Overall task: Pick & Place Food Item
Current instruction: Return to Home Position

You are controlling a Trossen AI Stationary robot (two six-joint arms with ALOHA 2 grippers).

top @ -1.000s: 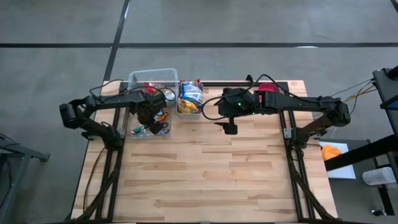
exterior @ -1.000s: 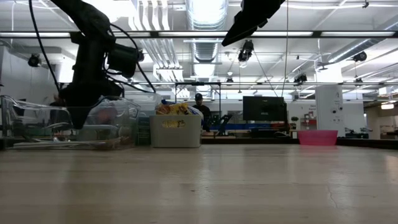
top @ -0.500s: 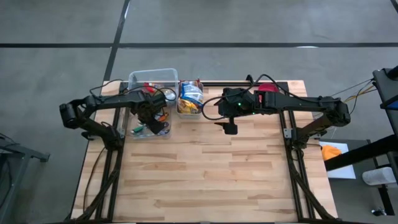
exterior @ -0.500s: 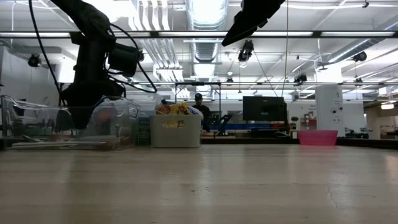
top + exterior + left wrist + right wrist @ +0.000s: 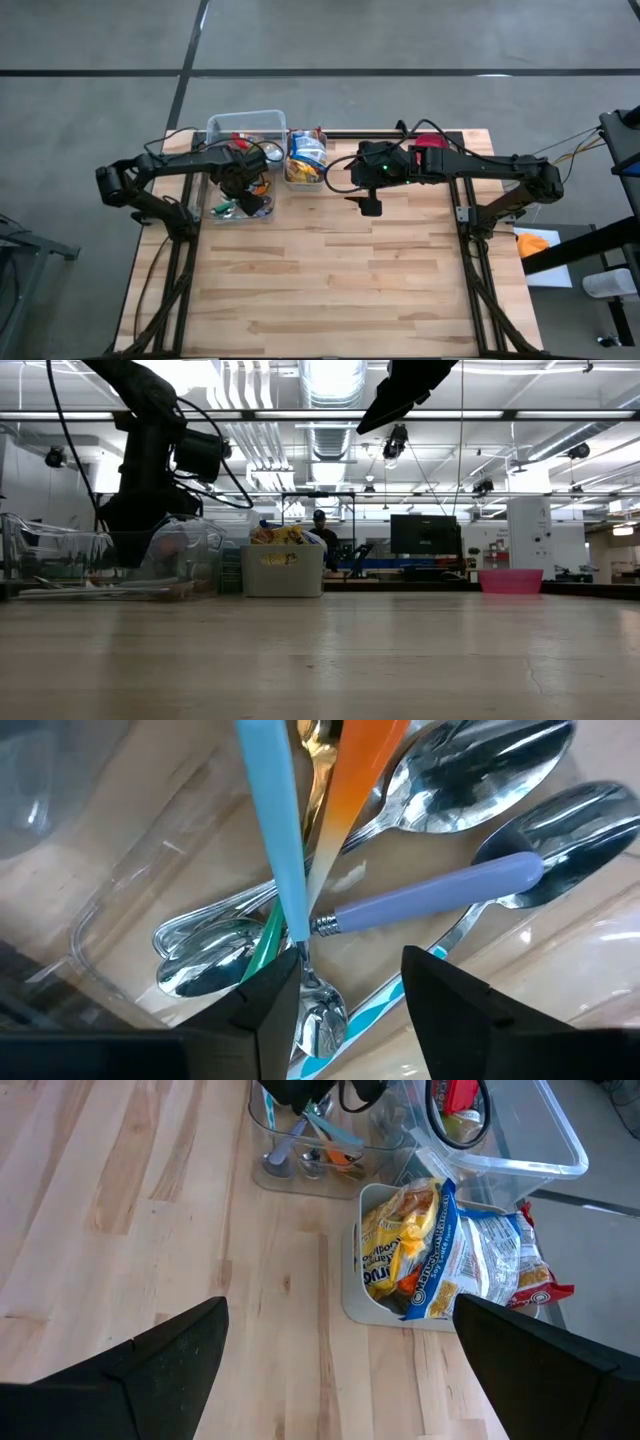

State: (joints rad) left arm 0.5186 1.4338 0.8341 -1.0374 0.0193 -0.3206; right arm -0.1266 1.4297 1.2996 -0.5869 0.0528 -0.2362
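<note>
Arms barely moved, you see: L gripper (image 5: pixel 347 970) open, empty, above spoons (image 5: pixel 440 885) in transparent bin (image 5: pixel 246 118); R gripper (image 5: pixel 340 1308) wide open, empty.

Table (image 5: pixel 330 280): light wood planks on a dark frame; I see the grain running left to right.
Floor (image 5: pixel 420 35): grey concrete past the far edge, with a dark line (image 5: pixel 100 72) across it.
Pink tub (image 5: pixel 510 581): low on my level view, far right, standing upright.
Monitor (image 5: pixel 424 534): dark screen in the room behind, left of the tub.
Person (image 5: pixel 322 536): standing well back in the room, near the middle of my level view.
Duct (image 5: pixel 330 420): ribbed, silver, on the ceiling between strip lights.
Orange item (image 5: pixel 533 243): off the table's right side; I cannot tell what it is.
</note>
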